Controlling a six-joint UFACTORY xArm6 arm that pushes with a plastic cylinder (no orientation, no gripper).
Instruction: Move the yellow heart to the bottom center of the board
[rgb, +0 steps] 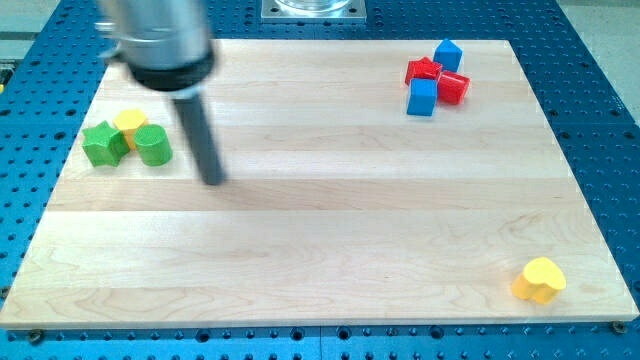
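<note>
The yellow heart (539, 279) lies near the board's bottom right corner. My tip (213, 181) touches the board at the view's left, just right of a cluster of a green star (104, 143), a yellow block (130, 124) and a green cylinder (154, 146). The tip is far from the yellow heart and touches no block.
At the view's top right sit a red star (424, 70), a red cylinder (453, 86) and a blue cube and a blue triangular block, close together. The wooden board (320, 220) rests on a blue perforated table.
</note>
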